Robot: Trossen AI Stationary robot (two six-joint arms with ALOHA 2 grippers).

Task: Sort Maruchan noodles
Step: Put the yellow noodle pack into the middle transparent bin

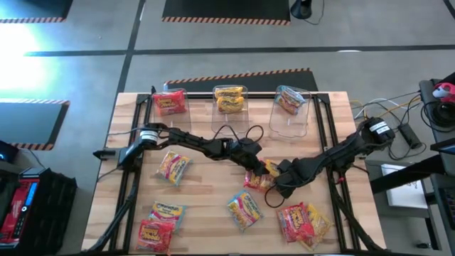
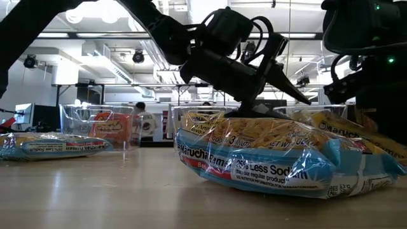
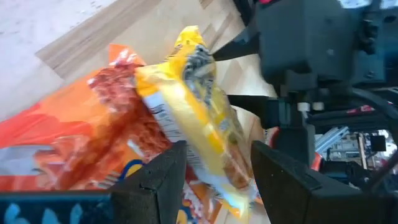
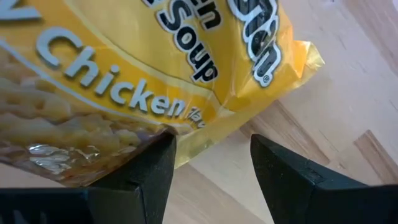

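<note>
From above, both arms meet near the middle of the wooden table (image 1: 206, 192). The left gripper (image 1: 257, 171) and right gripper (image 1: 283, 178) converge on a yellow packet (image 1: 269, 169) lying against a red packet (image 1: 254, 180). Three clear bins (image 1: 291, 114) stand along the far edge, each already holding noodles; other packets lie scattered along the near side and to the left.

At table height, a blue-edged packet (image 2: 267, 159) fills the foreground and the dark arms hang behind it; which gripper is which here is hard to say.

The left wrist view shows its fingers (image 3: 155, 180) set apart on either side of the yellow packet's (image 3: 199, 118) upturned edge; they seem to pinch it, though contact is not clear. The red packet (image 3: 93, 143) lies under it.

The right wrist view shows the chicken-flavoured yellow packet (image 4: 155, 74) just ahead of spread fingers (image 4: 140, 177) that grasp nothing.

To do this well, only one gripper should take the packet: the right should bite well in from the crinkled edge before the left lets go, and the lift should be straight up so the red packet is not dragged along
</note>
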